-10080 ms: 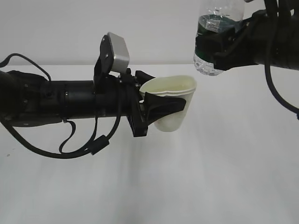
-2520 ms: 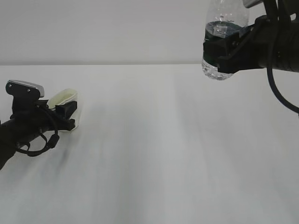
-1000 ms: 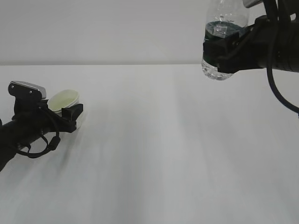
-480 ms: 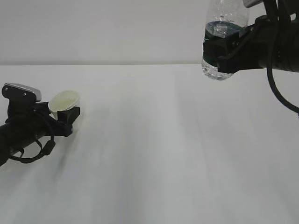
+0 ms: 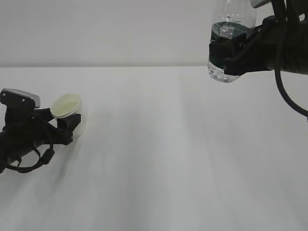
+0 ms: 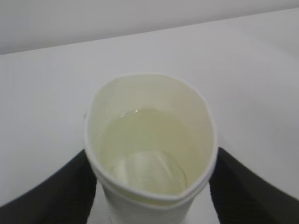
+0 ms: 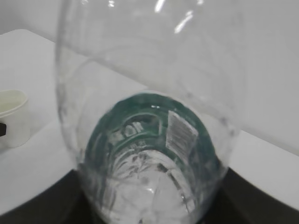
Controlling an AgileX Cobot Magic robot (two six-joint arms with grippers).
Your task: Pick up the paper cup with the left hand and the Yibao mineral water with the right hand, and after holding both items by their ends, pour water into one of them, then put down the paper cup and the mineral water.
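Note:
The paper cup [image 5: 67,109] stands upright on the white table [image 5: 168,159] at the far left, with a little water in its cream inside [image 6: 149,149]. My left gripper [image 5: 67,124] lies low beside it. It is open, with one dark finger [image 6: 51,193] on each side of the cup's lower wall and a thin gap showing on the left. The Yibao mineral water [image 5: 226,43] hangs high at the upper right, base down and top out of frame. My right gripper [image 5: 232,48] is shut on its green label band [image 7: 149,121].
The left arm and its cable [image 5: 24,144] lie along the table's left edge. The right arm and a hanging cable [image 5: 284,91] fill the upper right corner. The small cup [image 7: 11,116] also shows far left in the right wrist view.
The cup was tilted in the left gripper and now stands upright on the table. The left arm has slid back leftward while the cup stayed. The right arm and bottle have not moved.

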